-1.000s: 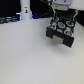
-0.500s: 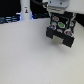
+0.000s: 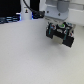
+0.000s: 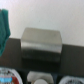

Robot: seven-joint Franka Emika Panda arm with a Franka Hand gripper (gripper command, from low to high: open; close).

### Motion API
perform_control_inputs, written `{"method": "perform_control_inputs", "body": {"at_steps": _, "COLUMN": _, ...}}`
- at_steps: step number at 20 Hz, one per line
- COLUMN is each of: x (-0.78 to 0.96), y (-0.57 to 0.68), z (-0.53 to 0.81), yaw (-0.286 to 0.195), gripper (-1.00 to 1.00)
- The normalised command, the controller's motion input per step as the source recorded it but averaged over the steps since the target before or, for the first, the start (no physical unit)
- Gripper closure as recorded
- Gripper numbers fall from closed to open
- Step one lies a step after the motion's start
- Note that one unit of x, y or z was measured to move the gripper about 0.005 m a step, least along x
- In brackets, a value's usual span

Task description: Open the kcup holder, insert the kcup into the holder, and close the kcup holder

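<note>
Several kcups show in the exterior view only as small coloured patches, too blurred for more detail; they sit in the open black holder, under the white hand. The holder's handle fills the middle of the wrist view as a boxy block with a flat top and a plain front face; it reads grey and glossy rather than black there, and it sticks out from the holder's black front straight ahead of the jaws. The holder is open.

We see nothing lying on the handle's top. Near the edge of the wrist view there are pale round shapes (image 4: 36,77), which we cannot identify.

The two teal fingers (image 3: 50,31) stand apart over the holder. A white robot column stands well behind the jaws, towards the exterior view's left.
</note>
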Motion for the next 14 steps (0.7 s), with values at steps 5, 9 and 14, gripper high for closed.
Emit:
{"method": "perform_control_inputs", "body": {"at_steps": 5, "x": 0.26, "y": 0.21, "z": -0.12, "yaw": 0.206, "gripper": -1.0}}
{"method": "perform_control_inputs", "body": {"at_steps": 9, "x": 0.08, "y": 0.17, "z": -0.17, "yaw": 0.234, "gripper": -1.0}}
{"method": "perform_control_inputs", "body": {"at_steps": 14, "x": -0.09, "y": 0.24, "z": -0.15, "yaw": 0.208, "gripper": -1.0}}
